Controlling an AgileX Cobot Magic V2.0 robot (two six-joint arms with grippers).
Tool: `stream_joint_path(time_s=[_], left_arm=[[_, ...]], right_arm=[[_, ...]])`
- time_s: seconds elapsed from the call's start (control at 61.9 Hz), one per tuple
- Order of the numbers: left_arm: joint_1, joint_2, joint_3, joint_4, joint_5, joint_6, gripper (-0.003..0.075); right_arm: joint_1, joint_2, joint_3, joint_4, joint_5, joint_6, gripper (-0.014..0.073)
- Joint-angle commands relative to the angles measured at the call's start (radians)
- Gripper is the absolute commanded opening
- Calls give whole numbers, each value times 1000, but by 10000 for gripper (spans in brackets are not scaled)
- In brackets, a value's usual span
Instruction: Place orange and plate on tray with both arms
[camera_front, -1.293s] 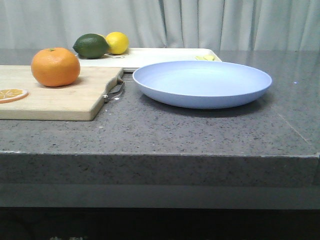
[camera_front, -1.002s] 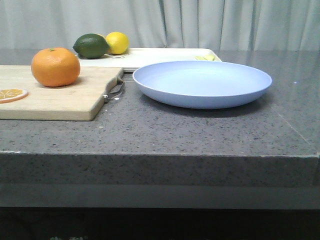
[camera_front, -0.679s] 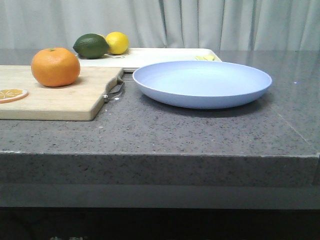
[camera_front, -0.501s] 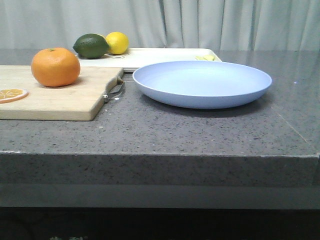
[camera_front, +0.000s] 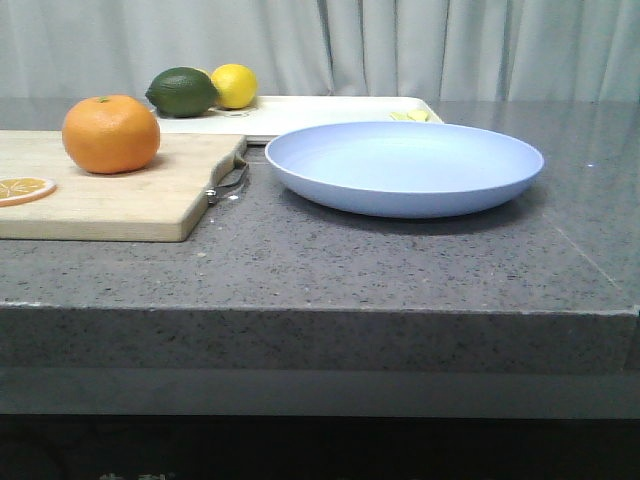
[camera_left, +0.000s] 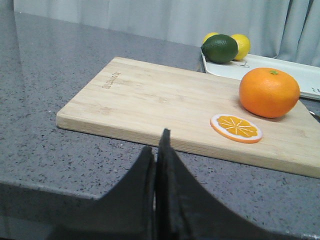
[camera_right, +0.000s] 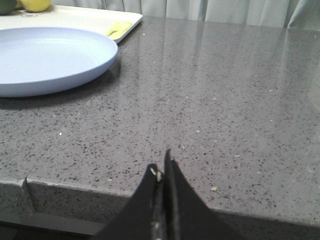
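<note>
Presently both arms sit low at the counter's near edge. The left gripper (camera_left: 156, 150) and right gripper (camera_right: 161, 172) have fingers pressed together, holding nothing. The orange (camera_front: 110, 133) rests on the wooden cutting board (camera_front: 130, 195); the plate (camera_front: 404, 167) lies on the counter, in front of the tray (camera_front: 320, 108).

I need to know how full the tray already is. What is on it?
On the tray sit a green lime and a lemon at its left end, and a small pale yellow piece near the right corner. The plate hides its near edge.
</note>
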Motion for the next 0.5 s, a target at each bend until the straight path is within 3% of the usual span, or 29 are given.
stream_joint_path(time_s=[0.0, 0.339, 0.485], left_arm=[[2, -20, 4, -8, -104, -8, -18], [2, -20, -8, -8, -378, -8, -18], [2, -10, -93, 43, -357, -8, -18]], right_arm=[[0, -23, -5, 7, -106, -5, -68], [0, -23, -109, 7, -149, -5, -68], [0, 11, -231, 7, -139, -5, -62]])
